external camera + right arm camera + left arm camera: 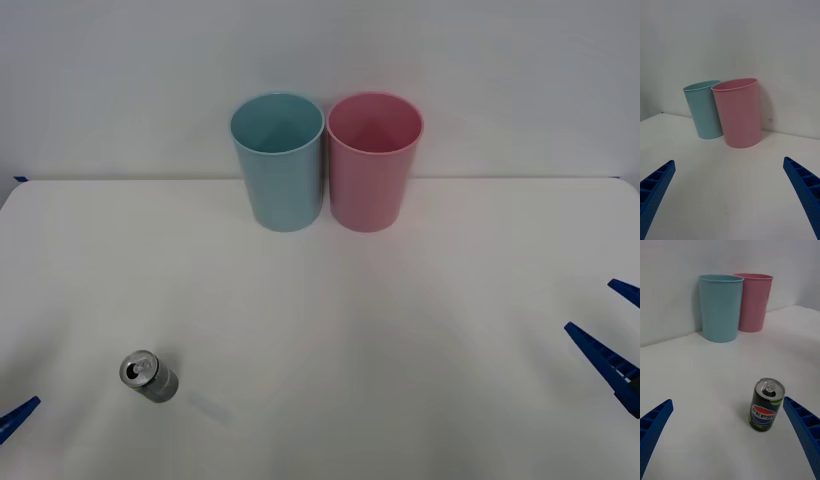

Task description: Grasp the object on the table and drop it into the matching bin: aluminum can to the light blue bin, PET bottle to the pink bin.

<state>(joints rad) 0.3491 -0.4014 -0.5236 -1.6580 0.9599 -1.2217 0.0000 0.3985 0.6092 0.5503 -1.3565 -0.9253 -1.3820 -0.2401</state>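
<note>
pepsi can (148,375), a small aluminum one with a shiny pull-tab top and dark side, stands upright in the lower left of the front view, alone on the white table (400,340). in the left wrist view the same can (767,404) sits close ahead of the left gripper (728,427), nearer to one finger than the other, not yet between them and touching neither. that gripper's blue ribbed fingers (655,423) are spread wide with nothing held. in the front view only a tip of it shows at the lower left edge (18,417).

the right gripper (730,191) waits at the right edge of the front view (612,345), its fingers also wide apart and empty, well away from the can.

the light blue bin (278,160) and the pink bin (373,160) stand side by side at the top centre of the frame, against the wall, rims just about touching.

judged from this, the grasp has not begun. the likely trouble: the can is off-centre to the fingers, so a straight advance could clip its side and tip or roll it. it is light and smooth, so a shallow pinch might let it slip. and with the two bins so close, a careless release could land the can in the pink one or bounce it off a rim.
</note>
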